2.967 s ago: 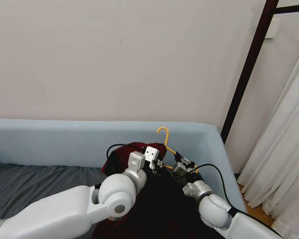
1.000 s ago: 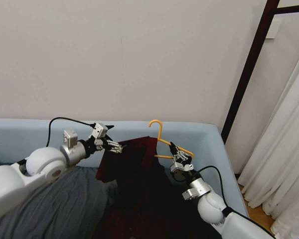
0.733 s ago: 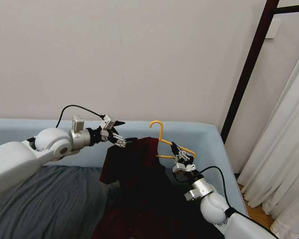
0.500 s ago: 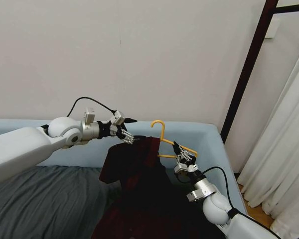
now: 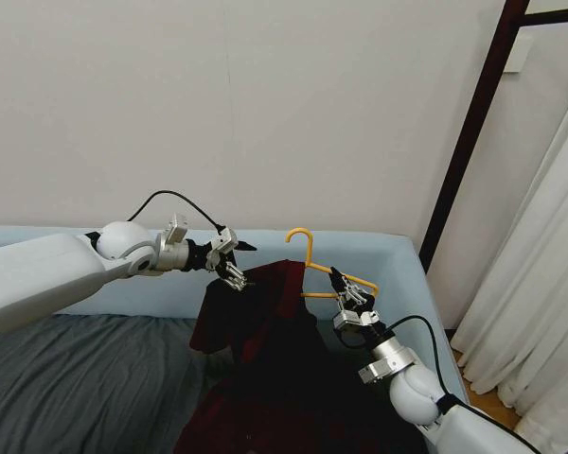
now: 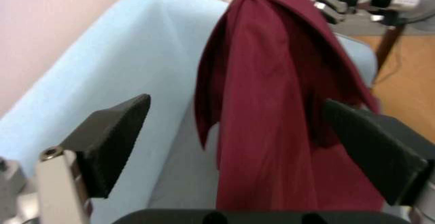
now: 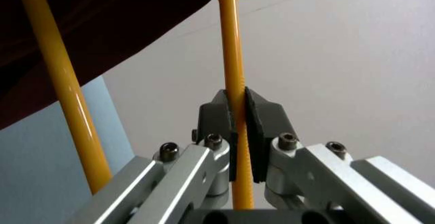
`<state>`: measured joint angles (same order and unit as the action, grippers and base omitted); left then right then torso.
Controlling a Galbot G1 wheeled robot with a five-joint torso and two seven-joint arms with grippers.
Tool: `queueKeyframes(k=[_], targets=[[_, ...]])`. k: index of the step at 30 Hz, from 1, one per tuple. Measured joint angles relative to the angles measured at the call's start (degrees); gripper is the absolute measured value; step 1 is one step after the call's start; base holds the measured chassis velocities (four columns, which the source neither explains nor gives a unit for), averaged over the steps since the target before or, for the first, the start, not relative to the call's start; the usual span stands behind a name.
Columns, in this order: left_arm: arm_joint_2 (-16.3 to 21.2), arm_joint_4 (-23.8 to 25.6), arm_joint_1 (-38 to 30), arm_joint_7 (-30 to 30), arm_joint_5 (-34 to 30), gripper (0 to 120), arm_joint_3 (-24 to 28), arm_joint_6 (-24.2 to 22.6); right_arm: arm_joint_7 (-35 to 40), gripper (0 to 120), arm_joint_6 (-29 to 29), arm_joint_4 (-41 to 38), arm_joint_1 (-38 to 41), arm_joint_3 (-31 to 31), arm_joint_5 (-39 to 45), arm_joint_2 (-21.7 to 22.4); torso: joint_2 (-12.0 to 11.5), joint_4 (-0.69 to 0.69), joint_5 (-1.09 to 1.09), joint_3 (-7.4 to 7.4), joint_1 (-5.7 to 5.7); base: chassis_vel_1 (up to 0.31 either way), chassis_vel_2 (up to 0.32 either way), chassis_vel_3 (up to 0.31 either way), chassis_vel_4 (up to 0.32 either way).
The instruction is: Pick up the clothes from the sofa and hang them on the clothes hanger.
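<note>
Hanging over the right end of the pale blue sofa (image 5: 95, 270): a dark red shirt (image 5: 256, 312) draped on a yellow hanger (image 5: 308, 257).

You can see the shirt covering the hanger's left arm and falling in dark folds toward the grey seat cushion (image 5: 76, 374), while the hanger's right arm is bare and its hook points up. Your right claw (image 5: 348, 301) reaches up from below and pinches the bare yellow rod between its black pads. Your left arm stretches in along the sofa back, with the left claw (image 5: 229, 260) at the shirt's upper left shoulder. Its fingers (image 6: 115, 137) are spread wide, and the cloth shows between them with neither pad pressing it. Past the sofa's right arm, a dark upright post (image 5: 469, 132) and a white curtain (image 5: 549, 284) stand near; plain wall rises above the hook.
</note>
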<state>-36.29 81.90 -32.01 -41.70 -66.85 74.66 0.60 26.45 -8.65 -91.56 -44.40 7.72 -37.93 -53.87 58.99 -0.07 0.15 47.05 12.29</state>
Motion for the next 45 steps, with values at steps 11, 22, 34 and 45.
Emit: queueKeyframes(k=[11, 22, 34, 45], targets=[[-1.36, -2.22, 2.0, -5.07, 0.21, 62, 0.09, -0.07, 0.21, 4, -0.72, -0.01, -0.71, -0.37, -1.15, 0.28, 0.0, 0.0, 0.0, 0.0, 0.0, 0.0, 0.0, 0.0, 0.0], [-2.74, -4.39, 4.1, -7.09, 0.94, 18, -0.81, -0.27, 0.4, 4, -1.77, 0.74, -0.54, -0.08, -2.38, -0.34, 0.0, 0.0, 0.0, 0.0, 0.0, 0.0, 0.0, 0.0, 0.0], [-3.23, -4.78, 4.48, -6.88, 0.25, 7, -1.08, -0.31, 0.71, 4, -2.19, 1.29, -0.48, -0.12, -3.14, -0.61, 0.0, 0.0, 0.0, 0.0, 0.0, 0.0, 0.0, 0.0, 0.0], [-3.11, -4.51, 4.98, -6.78, 0.69, 7, -1.53, -0.04, -0.73, 19, -2.19, 0.45, -1.06, -0.1, -2.05, -0.31, 0.01, -0.01, 0.0, 0.0, 0.0, 0.0, 0.0, 0.0, 0.0]])
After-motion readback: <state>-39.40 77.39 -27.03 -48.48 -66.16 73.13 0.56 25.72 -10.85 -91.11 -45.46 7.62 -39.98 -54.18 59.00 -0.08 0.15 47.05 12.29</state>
